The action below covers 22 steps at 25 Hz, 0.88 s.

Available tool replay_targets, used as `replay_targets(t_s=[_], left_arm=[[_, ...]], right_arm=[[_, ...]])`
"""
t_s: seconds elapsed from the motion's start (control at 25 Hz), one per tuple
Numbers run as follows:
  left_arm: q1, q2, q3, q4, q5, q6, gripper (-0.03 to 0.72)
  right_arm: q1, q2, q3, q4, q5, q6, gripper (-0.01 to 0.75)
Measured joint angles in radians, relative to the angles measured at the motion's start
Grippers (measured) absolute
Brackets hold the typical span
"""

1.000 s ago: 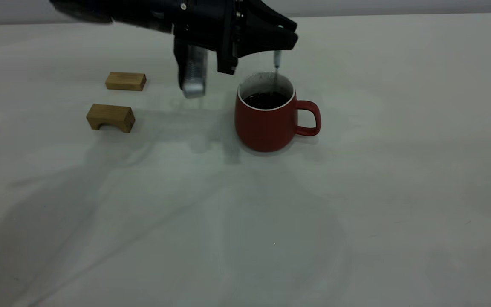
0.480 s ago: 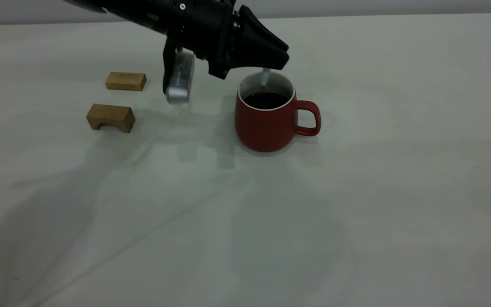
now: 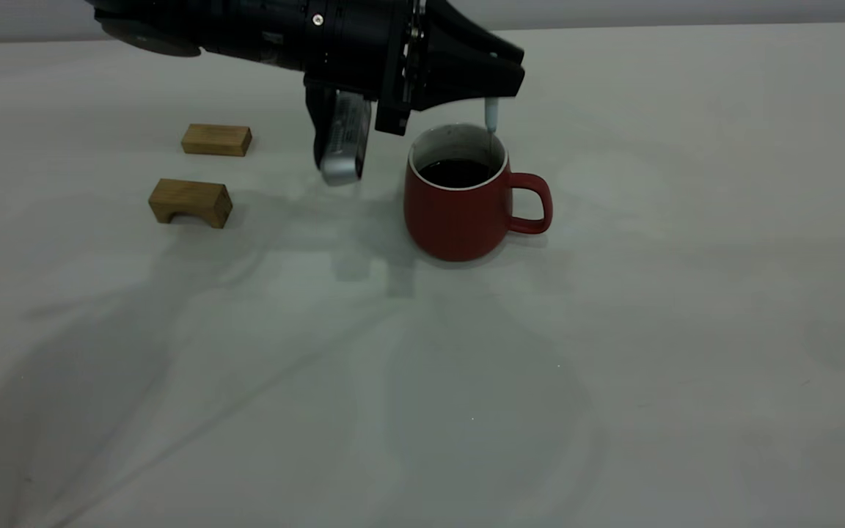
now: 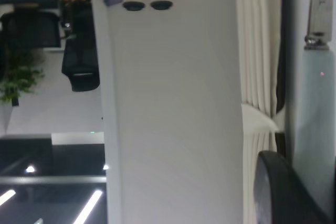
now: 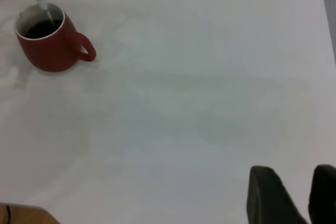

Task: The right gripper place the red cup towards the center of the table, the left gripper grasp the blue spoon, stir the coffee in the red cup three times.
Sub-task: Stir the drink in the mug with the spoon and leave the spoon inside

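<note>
Left tool [image 3: 499, 81] level above red cup [image 3: 459, 213], clamped on blue spoon [image 3: 491, 116], which hangs upright into the coffee [image 3: 458, 172]. Cup mid-counter [image 3: 686, 293]. Spoon neck stamped "STEEL". Right tool [image 5: 294, 195] far off, fingers slightly apart, holding nothing.

One red cup [image 3: 466, 205], two wooden blocks [image 3: 216, 139] (seemingly)

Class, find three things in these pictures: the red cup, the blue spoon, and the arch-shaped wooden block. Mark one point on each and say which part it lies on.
red cup [image 3: 459, 220], exterior view, on its outer front wall.
blue spoon [image 3: 491, 111], exterior view, on the pale handle just below the left gripper [image 3: 499, 81].
arch-shaped wooden block [image 3: 189, 199], exterior view, on its front face.
</note>
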Motion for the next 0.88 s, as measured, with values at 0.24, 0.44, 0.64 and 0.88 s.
replay_targets(t_s=[0.24,0.44,0.64,0.88], left_arm=[[0.012,-0.020,0.000,0.141,-0.070,-0.083,0.165],[0.038,-0.034,0.000,0.099,-0.129,0.154,0.165],[0.036,-0.004,0.000,-0.035,-0.068,0.246,0.166],[0.030,0.013,0.000,-0.033,0.008,0.047,0.164]], right_arm=[[0.000,0.000,0.000,0.000,0.000,0.000,0.226],[0.000,0.000,0.000,0.000,0.000,0.000,0.226],[0.000,0.000,0.000,0.000,0.000,0.000,0.230],[0.000,0.000,0.000,0.000,0.000,0.000,0.235]])
